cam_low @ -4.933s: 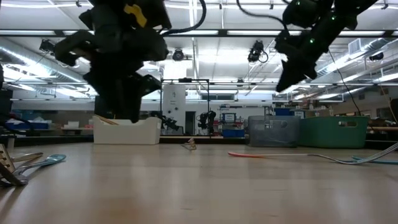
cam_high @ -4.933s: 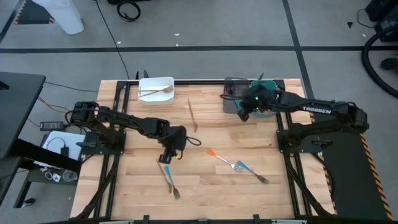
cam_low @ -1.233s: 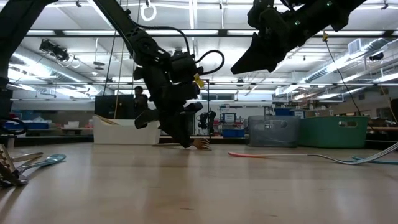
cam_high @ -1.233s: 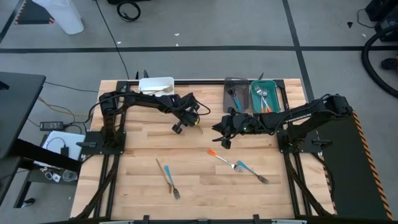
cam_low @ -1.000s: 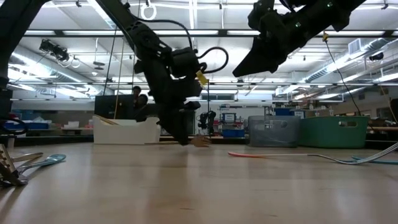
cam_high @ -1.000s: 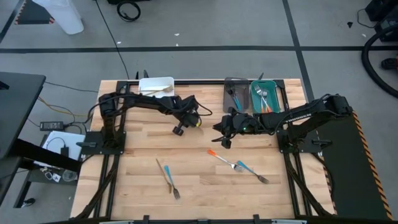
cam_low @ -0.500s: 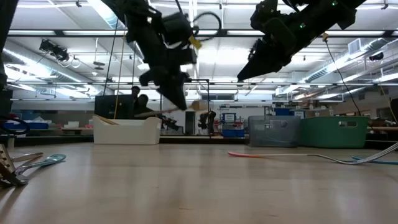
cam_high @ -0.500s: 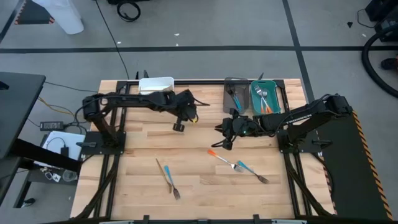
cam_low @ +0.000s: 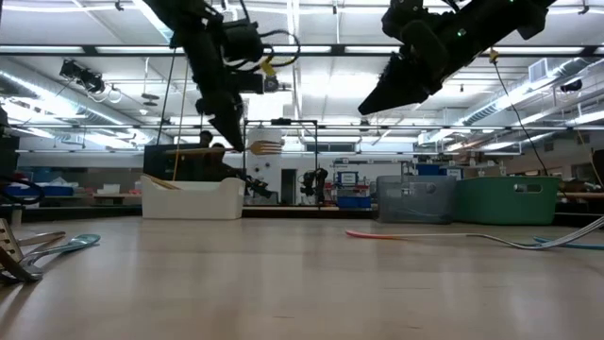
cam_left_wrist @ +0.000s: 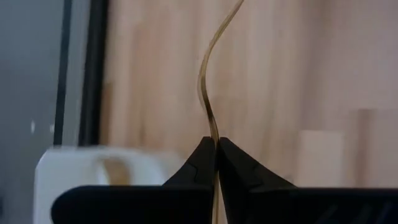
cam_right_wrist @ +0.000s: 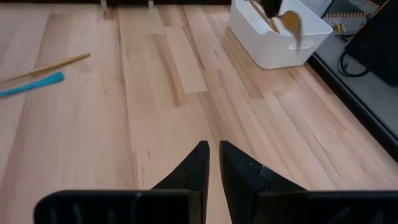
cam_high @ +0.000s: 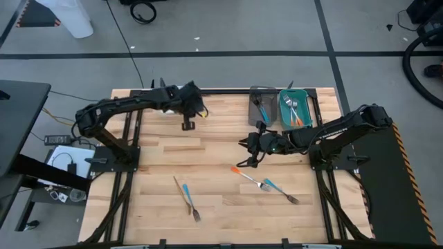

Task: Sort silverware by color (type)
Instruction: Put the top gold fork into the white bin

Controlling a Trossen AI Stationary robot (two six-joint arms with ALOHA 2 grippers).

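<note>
Your left gripper (cam_high: 185, 119) hung above the desk near its far edge, just beside the white bin (cam_low: 192, 199) at the far-left corner, which the arm largely covered from above. Its jaws were pressed together on the thin gold fork (cam_low: 231, 148), pinched at the handle; in the low view the fork lay roughly level in the air, tines toward the desk's middle, clear above the bin's rim. In the left wrist view only the fork's curved shaft (cam_left_wrist: 209, 93) showed past the fingertips; its tines were cut off. Your right gripper (cam_high: 248, 155) hovered over the desk's middle, fingers nearly together with only a narrow slit and holding nothing. Just beyond it toward the near edge lay an orange-handled fork (cam_high: 247, 176) and, touching or crossing it, a blue-handled fork (cam_high: 279, 191); you cannot tell which lay on top. A second pair (cam_high: 187, 198), one gold and one blue, lay near the near edge, left of centre. The grey bin (cam_high: 261, 108) at the far edge held a blue-handled utensil, and the teal bin beside it held two orange-handled forks. Bare wood lay open between the two grippers.
</note>
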